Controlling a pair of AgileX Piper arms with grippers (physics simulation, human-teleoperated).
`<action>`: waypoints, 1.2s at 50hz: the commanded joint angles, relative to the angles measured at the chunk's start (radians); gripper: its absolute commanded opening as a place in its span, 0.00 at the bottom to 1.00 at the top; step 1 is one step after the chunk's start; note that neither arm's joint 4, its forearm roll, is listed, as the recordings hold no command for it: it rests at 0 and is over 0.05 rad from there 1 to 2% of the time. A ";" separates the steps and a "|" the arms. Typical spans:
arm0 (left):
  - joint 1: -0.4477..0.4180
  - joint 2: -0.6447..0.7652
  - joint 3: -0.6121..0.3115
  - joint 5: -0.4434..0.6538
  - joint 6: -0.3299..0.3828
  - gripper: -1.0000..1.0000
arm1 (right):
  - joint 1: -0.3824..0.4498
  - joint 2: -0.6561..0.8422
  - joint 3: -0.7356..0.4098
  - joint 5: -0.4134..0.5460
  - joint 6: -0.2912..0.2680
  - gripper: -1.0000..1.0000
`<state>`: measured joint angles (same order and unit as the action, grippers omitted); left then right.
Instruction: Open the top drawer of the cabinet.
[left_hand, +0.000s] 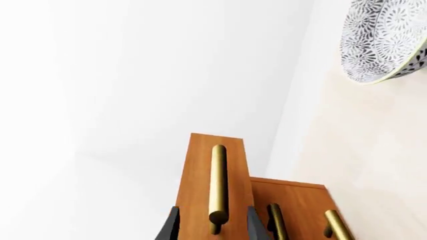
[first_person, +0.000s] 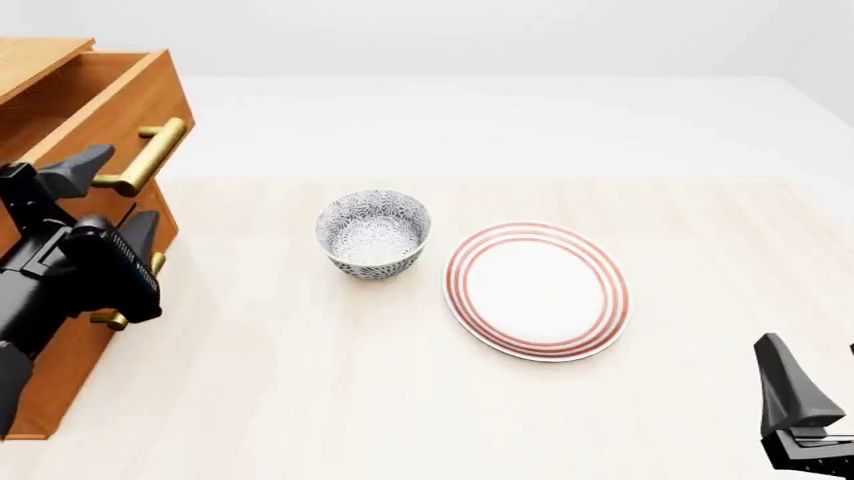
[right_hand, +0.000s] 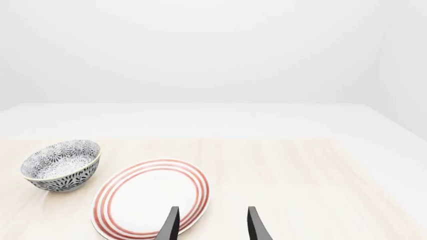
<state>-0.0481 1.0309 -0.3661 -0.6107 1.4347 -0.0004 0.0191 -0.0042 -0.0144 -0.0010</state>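
Note:
The cabinet (first_person: 34, 58) stands at the table's left edge. Its top drawer (first_person: 123, 108) is slid out, sticking forward past the two lower drawer fronts (left_hand: 301, 202). The top drawer's front (left_hand: 199, 175) carries a brass bar handle (left_hand: 218, 185). My left gripper (first_person: 131, 187) is open, one finger on each side of that handle's near end (first_person: 130, 182), with gaps showing either side of the bar. My right gripper (first_person: 814, 365) sits low at the front right, open with nothing between its fingers (right_hand: 172, 224).
A patterned grey bowl (first_person: 374, 232) stands mid-table, right of the cabinet. A white plate with red rings (first_person: 537, 290) lies beside it toward the right arm. The lower drawers' brass handles (left_hand: 277, 221) sit below the left gripper.

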 joint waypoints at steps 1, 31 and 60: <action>-0.036 -0.029 0.021 0.012 -0.035 1.00 | 0.000 -0.001 0.001 0.000 0.000 1.00; -0.148 -0.109 -0.063 0.210 -0.148 1.00 | 0.000 -0.001 0.001 0.000 0.000 1.00; -0.123 -0.280 -0.217 0.548 -0.634 1.00 | 0.000 -0.001 0.001 0.000 0.000 1.00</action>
<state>-0.1975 0.8016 -0.5421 -0.1719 1.0001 -0.0005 0.0191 -0.0042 -0.0143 -0.0010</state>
